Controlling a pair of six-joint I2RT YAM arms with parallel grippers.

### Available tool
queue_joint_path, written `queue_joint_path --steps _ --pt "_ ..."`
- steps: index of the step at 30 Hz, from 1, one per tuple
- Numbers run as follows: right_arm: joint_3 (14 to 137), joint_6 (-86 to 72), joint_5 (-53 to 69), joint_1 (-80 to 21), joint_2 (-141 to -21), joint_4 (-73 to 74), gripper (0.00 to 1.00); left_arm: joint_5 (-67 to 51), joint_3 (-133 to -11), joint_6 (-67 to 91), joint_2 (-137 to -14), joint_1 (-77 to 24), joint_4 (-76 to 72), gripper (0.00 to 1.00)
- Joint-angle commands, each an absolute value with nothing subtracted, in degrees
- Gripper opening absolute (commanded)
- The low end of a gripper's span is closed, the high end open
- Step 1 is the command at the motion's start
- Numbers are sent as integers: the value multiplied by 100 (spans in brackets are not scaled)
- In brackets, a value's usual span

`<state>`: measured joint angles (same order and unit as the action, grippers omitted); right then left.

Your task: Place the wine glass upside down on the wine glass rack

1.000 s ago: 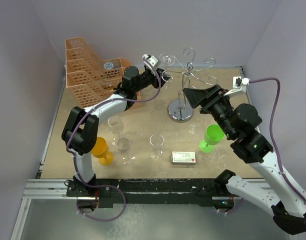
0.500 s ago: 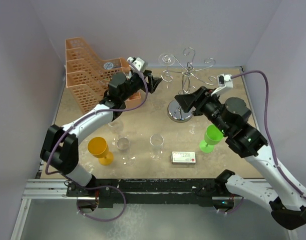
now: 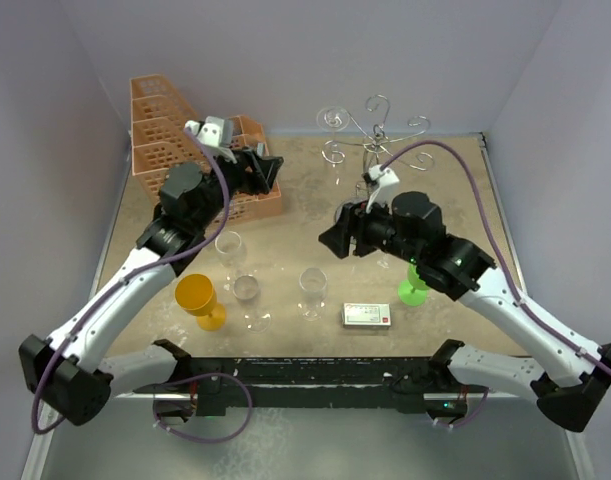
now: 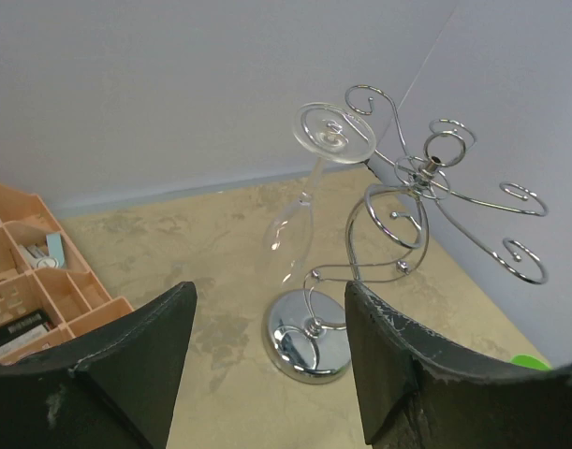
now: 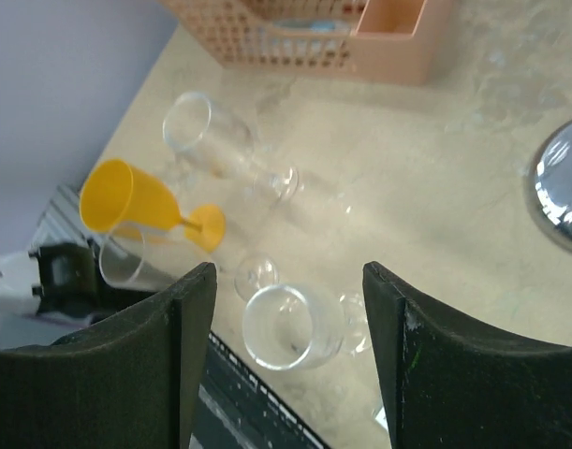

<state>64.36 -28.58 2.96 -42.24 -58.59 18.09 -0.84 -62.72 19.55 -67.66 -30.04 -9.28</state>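
The chrome wine glass rack (image 4: 412,182) stands at the back of the table, its scroll arms (image 3: 375,128) showing in the top view. One clear wine glass (image 4: 300,220) hangs upside down from an arm, foot uppermost (image 3: 332,118). My left gripper (image 4: 270,299) is open and empty, well back from the rack, over by the basket (image 3: 268,165). The right gripper (image 5: 287,276) is open above the table's middle (image 3: 330,238). Below its fingers stands another clear wine glass (image 5: 290,323), untouched (image 3: 312,285).
Two more clear glasses (image 3: 230,245) (image 3: 247,290) and a yellow glass (image 3: 200,298) stand front left. A green glass (image 3: 415,280) is partly hidden by the right arm. A small box (image 3: 367,315) lies near the front. The orange lattice basket (image 3: 175,140) fills the back left.
The left gripper opened and drew back leftward from the rack, leaving the clear glass hanging there. The right arm swung left and lower, over the standing glasses.
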Motion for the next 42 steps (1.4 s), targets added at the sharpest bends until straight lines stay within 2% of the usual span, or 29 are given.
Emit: queue_joint_path --steps 1,5,8,12,22,26,31,37,42 --pt "6283 -2691 -340 -4911 -6153 2145 65 95 -6181 2198 -6061 -3023 328 61" --pt "6556 -2920 -1409 -5405 -6683 2905 60 65 -6079 2232 -5577 -3023 821 61" --pt "6806 -2996 -1766 -5487 -6927 3347 55 82 -5948 2247 -5334 -3023 902 61" --pt "6970 -2884 -1494 -5531 -7189 3687 48 167 -5925 2276 -5207 -3026 914 61" --pt "7098 -2813 -1141 -5631 -7490 3854 46 337 -5696 2361 -4948 -3023 571 62" --pt "7187 -2766 -1192 -5728 -7653 3959 40 363 -5674 2423 -4940 -3023 589 63" --pt "7415 -2578 -1554 -5783 -7742 4120 30 650 -5738 2330 -4987 -3023 576 70" --pt "7329 -2451 -1564 -5792 -7848 4016 21 1173 -5918 2286 -4994 -3025 872 71" --pt "7298 -2472 -1779 -5801 -7882 3993 21 1234 -5808 2348 -4955 -3023 857 71"
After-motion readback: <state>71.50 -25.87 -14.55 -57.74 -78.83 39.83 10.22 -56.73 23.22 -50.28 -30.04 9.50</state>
